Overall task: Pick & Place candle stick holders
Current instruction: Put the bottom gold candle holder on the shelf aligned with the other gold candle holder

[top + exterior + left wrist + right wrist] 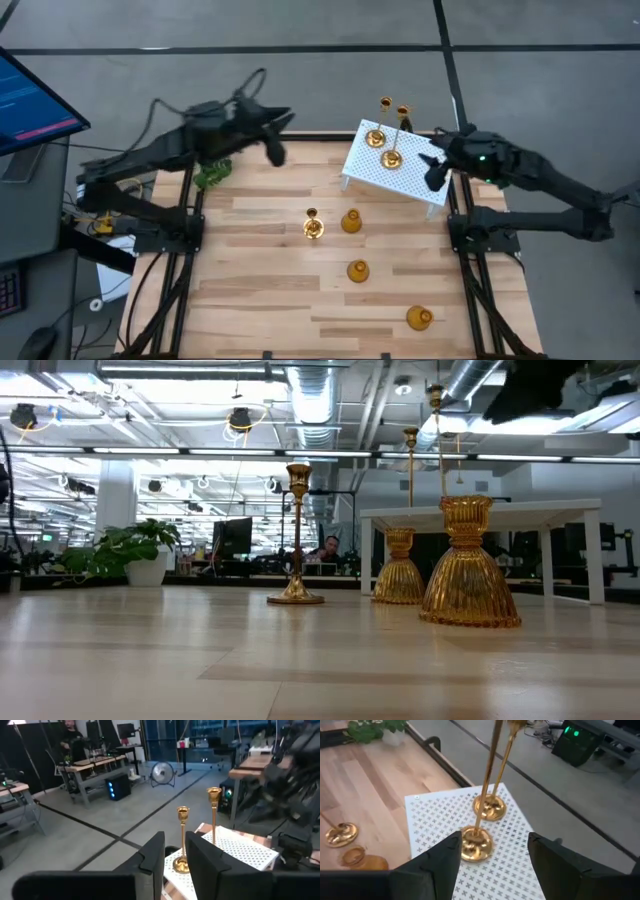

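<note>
The left end effector [275, 152] hangs above the far left part of the tabletop [260, 300], near the green plant [211, 175], its fingers narrow with nothing between them. One tall candle stick holder [313, 226] stands mid-tabletop, just beside a squat amber holder [351, 221]; two more squat ones [358, 270] [419, 318] sit nearer the front. Two tall holders [376, 135] [392, 157] stand on the white perforated stand [410, 175]. The right end effector [436, 173] hovers at the stand's right edge, fingers wide and empty.
</note>
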You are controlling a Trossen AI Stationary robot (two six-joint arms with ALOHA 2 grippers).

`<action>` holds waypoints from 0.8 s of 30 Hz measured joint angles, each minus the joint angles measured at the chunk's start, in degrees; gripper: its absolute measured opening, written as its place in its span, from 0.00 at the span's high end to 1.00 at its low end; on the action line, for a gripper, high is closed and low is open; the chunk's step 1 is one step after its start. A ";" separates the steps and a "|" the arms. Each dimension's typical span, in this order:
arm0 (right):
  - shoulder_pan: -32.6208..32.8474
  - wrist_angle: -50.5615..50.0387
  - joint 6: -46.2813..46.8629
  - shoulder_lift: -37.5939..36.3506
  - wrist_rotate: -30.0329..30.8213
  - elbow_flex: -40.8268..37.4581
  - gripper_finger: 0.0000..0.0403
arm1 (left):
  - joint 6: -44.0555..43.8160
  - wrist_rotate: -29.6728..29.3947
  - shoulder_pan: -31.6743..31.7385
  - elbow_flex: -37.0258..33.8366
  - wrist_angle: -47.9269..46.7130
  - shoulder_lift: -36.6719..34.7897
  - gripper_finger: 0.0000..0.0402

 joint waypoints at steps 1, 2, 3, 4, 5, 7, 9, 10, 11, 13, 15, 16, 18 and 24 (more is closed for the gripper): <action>-0.73 1.87 -0.20 -0.66 -0.95 -2.29 0.45 | -0.14 0.02 0.00 -1.31 0.16 -1.67 0.81; -1.55 3.39 -0.38 -1.31 -2.12 -4.37 0.44 | -0.34 0.43 -0.05 -2.56 0.60 -3.16 0.81; -2.44 5.28 -0.88 -2.00 -3.76 -6.50 0.44 | -0.85 0.82 -0.17 -3.64 0.93 -4.56 0.81; -3.35 7.17 -1.56 -2.56 -5.71 -8.40 0.43 | -1.17 1.10 -0.28 -4.55 1.27 -5.62 0.81; -4.33 9.15 -2.26 -2.90 -7.68 -10.29 0.43 | -1.32 1.49 -0.38 -5.46 1.94 -6.56 0.81; -6.29 13.47 -3.57 -2.97 -11.13 -13.82 0.42 | -1.34 1.74 -0.52 -7.19 2.34 -7.83 0.81; -8.53 18.52 -4.32 -2.76 -13.00 -16.82 0.42 | -1.60 1.78 -0.52 -8.04 2.80 -8.11 0.81; -9.62 20.58 -4.75 -2.74 -13.40 -17.99 0.42 | -1.74 1.78 -0.52 -8.34 2.78 -8.11 0.81; -10.87 23.47 -5.18 -2.51 -14.24 -19.09 0.42 | -1.76 1.78 -0.52 -8.46 2.77 -8.09 0.81; -13.15 27.89 -6.21 -1.84 -16.62 -20.48 0.42 | -1.78 1.76 -0.52 -8.73 3.37 -7.83 0.81; -15.32 30.02 -7.25 -0.89 -19.84 -21.29 0.42 | -1.76 1.76 -0.52 -9.14 3.57 -7.47 0.81; -16.28 31.39 -7.72 -0.48 -21.68 -21.35 0.42 | -1.70 1.78 -0.52 -9.27 3.56 -7.09 0.81; -18.02 33.42 -7.93 0.78 -24.57 -21.47 0.42 | -1.38 1.78 -0.52 -9.41 3.61 -6.76 0.81; -21.45 37.81 -8.34 6.01 -31.14 -21.63 0.42 | -1.34 1.59 -0.50 -9.41 3.93 -6.58 0.81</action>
